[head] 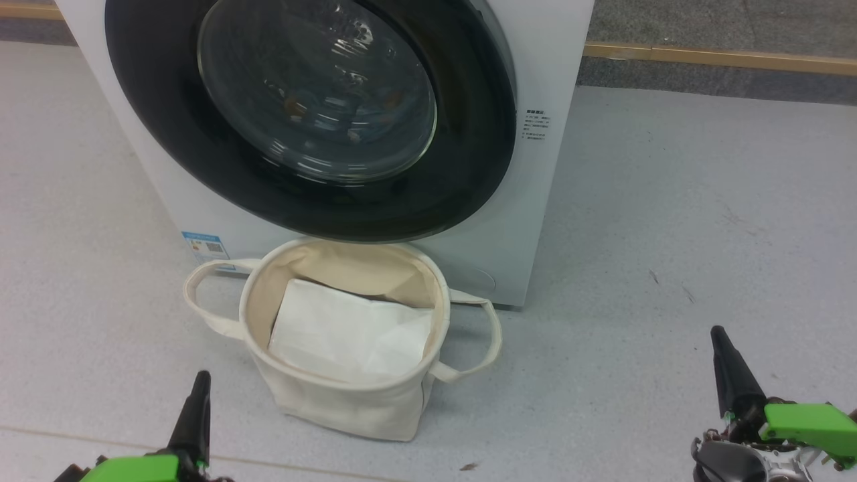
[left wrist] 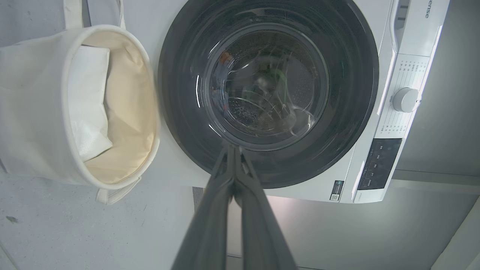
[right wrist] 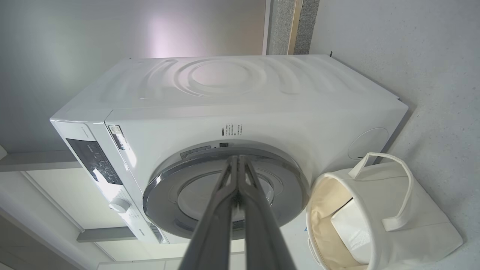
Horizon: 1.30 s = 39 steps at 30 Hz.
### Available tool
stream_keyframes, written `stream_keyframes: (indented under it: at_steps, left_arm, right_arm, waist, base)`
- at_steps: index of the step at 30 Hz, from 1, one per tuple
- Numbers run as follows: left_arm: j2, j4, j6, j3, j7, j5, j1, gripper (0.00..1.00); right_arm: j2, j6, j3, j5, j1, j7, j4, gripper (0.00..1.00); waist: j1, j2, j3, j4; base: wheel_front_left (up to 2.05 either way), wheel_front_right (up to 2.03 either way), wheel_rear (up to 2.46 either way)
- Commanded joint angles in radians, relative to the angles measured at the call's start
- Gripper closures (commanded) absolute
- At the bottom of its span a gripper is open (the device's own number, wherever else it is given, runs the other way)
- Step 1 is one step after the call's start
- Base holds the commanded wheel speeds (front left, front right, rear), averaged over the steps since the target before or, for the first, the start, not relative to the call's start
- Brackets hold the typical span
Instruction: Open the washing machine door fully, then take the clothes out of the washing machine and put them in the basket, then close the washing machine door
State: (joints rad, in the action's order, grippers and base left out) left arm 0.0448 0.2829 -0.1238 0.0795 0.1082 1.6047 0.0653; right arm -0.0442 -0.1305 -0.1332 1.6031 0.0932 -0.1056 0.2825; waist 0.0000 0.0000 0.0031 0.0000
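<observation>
Plainly the opening step is not yet begun: from the head, the left fingers (head: pixel 199 402) and the right fingers (head: pixel 726 365) are both clenched on nothing, well short of the washing machine (head: pixel 543 181). Its washing machine door (head: pixel 315 107) sits closed ahead of them, the clothes (head: pixel 381 124) dim behind the glass and the basket (head: pixel 335 402) between the two pairs. Along the left fingers, the glass lies straight beyond the tips, the basket off to one side. Along the right fingers, the door's rim stands proud of the cabinet, so I judge the next move is hooking that edge; bare floor (right wrist: pixel 431 75) beside them leaves room, though the basket may crowd the swing.
</observation>
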Motion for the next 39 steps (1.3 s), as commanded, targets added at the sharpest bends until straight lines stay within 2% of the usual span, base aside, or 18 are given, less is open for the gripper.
stream_keyframes:
  at_steps: [1, 39]
  left_arm:
    - [0.005, -0.038, -0.007, 0.034, 0.005, 0.004, 0.043, 1.00]
    - [0.005, -0.038, -0.007, 0.034, 0.005, 0.004, 0.043, 1.00]
  right_arm:
    - [-0.006, 0.000, 0.020, 0.006, 0.015, -0.007, -0.038, 1.00]
    - [-0.006, 0.000, 0.020, 0.006, 0.015, -0.007, -0.038, 1.00]
  waist:
    - [0.0000, 0.0000, 0.000, 0.000]
    - [0.0000, 0.0000, 0.000, 0.000]
  base:
    - [0.00, 0.00, 0.00]
    - [0.00, 0.00, 0.00]
